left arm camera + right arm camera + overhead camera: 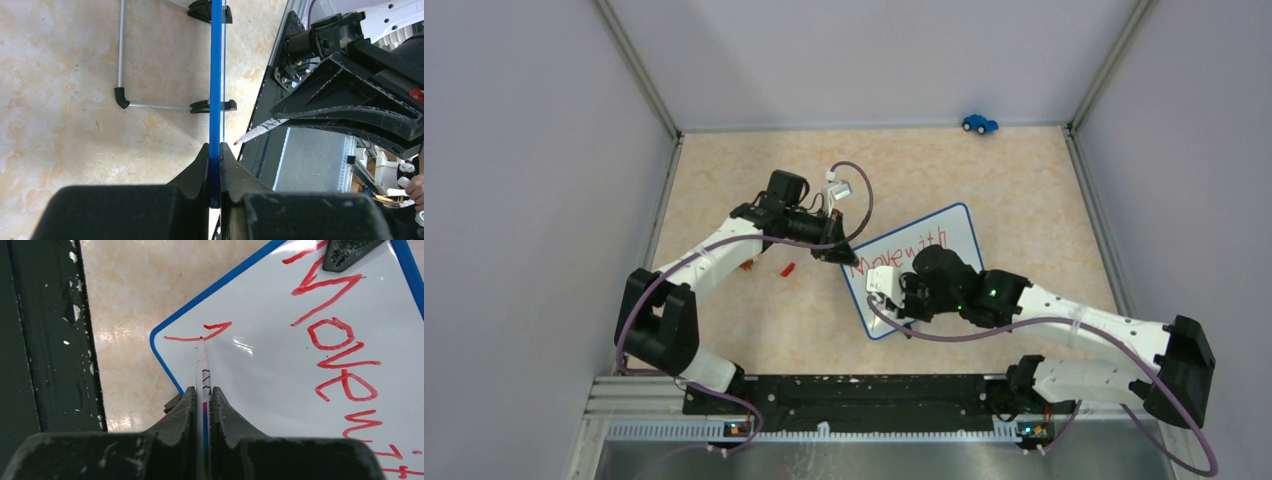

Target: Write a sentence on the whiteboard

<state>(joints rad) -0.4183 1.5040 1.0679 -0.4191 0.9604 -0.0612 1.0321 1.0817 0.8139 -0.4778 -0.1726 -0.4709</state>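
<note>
Right gripper (202,392) jaws squeezed narrow on a thin marker (203,365), tip touching the whiteboard (260,370) at a short red stroke near its corner. Left gripper (215,150) clamped on the board's blue rim, seen edge-on. Whiteboard askew mid-tabletop (754,190) between both arms, the sentence (340,340) up top, reads "Move with". Little red cap (788,268) off to its left, blue toy car (980,123) by the far wall

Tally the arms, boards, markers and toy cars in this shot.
Arms: 2
Board: 1
Marker: 1
Toy car: 1
Total: 5
</note>
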